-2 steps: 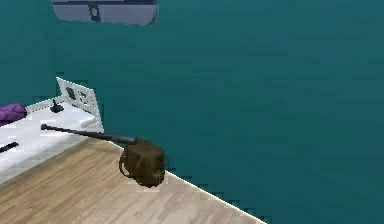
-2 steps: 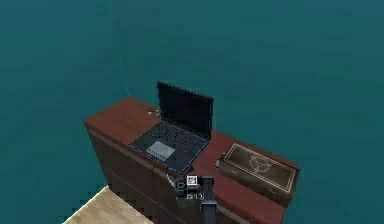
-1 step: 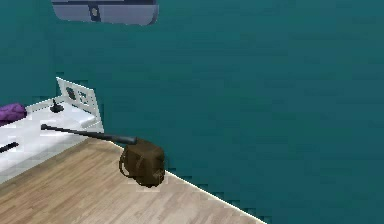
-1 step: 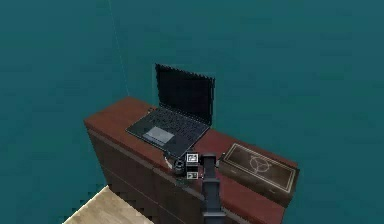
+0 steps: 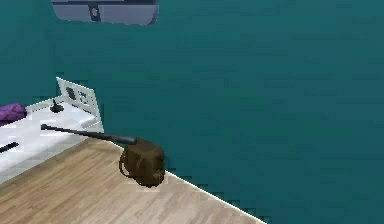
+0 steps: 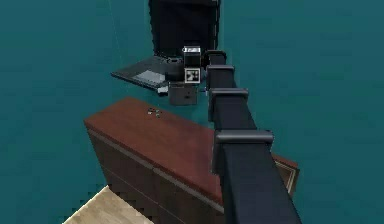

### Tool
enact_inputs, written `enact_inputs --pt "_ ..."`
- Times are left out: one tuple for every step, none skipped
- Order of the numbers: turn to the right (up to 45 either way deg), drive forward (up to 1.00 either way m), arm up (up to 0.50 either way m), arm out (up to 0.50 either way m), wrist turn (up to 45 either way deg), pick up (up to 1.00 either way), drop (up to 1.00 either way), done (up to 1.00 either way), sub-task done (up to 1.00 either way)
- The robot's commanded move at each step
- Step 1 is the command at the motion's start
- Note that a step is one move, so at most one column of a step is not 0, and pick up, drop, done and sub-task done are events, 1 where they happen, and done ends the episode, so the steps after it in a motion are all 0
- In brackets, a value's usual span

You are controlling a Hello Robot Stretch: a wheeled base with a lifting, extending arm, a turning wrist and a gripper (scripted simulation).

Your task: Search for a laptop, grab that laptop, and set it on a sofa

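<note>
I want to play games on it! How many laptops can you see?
1. The laptop is in the arm side view's upper middle, lid up, by the gripper, beyond the brown dresser. Others may be hidden behind the arm.

bed (image 5: 40, 140) at left, white | purple cloth (image 5: 10, 112) on bed | dark rod (image 5: 85, 132) off bed's edge | brown bag (image 5: 142, 163) right of bed, on floor

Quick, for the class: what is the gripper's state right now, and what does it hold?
Gripper: open or shut cannot be told; it holds the laptop, hanging clear of the dresser.
</note>
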Motion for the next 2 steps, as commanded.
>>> enact_inputs --pt "0.0 0.0 0.0 0.0 -45.0 0.0 0.0 0.0 0.0" --pt "0.0 0.0 0.0 0.0 -45.0 0.0 0.0 0.0 0.0"
